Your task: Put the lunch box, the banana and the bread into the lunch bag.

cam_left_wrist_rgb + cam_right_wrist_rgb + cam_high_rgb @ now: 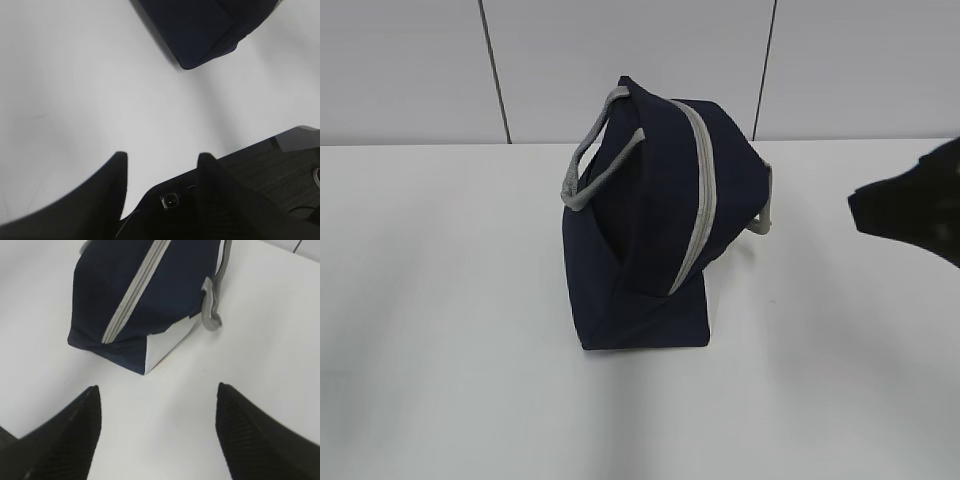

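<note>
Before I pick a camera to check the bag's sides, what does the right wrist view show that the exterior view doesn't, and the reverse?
Only the right wrist view shows the lunch bag's white side panel. Only the exterior view shows the left grey handle and much of the wall behind. Both show the closed grey zipper tape and the white table.

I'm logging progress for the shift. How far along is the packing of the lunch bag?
The lunch bag stands on the table with its zipper apparently closed; no lunch box, banana or bread is visible outside. Left gripper and right gripper are open and empty. Nothing visibly remains, though the contents are hidden.
</note>
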You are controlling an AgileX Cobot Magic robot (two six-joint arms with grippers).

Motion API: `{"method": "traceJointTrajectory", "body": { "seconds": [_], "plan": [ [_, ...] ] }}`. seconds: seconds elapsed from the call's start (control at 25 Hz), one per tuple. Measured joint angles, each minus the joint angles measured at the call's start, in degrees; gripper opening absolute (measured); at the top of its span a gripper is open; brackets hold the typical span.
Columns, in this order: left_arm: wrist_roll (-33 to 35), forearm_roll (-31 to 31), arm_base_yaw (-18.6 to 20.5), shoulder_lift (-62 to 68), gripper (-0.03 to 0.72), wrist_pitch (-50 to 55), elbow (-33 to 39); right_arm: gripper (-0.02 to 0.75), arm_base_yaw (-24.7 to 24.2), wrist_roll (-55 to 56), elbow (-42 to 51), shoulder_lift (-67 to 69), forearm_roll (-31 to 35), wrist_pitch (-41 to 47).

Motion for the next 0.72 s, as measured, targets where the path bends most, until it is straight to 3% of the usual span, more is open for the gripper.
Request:
{"method": "traceJointTrajectory", "body": {
  "seconds": [0.16, 0.56, 0.72],
  "plan": [
    [0.0, 1.9, 0.0, -4.5, 0.33, 1.4, 1.1, 0.543, 0.0, -1.0, 0.9, -5.6, 0.8, 5.5],
    [0.9, 3.2, 0.0, -22.5, 0.338, 4.3, 12.2, 0.544, 0.0, -1.3, 7.4, -25.4, 2.7, 20.6],
    [1.1, 5.2, 0.0, -28.6, 0.454, 7.6, 13.1, 0.544, 0.0, -0.3, 11.5, -34.2, 3.1, 24.4]
  ]
}}
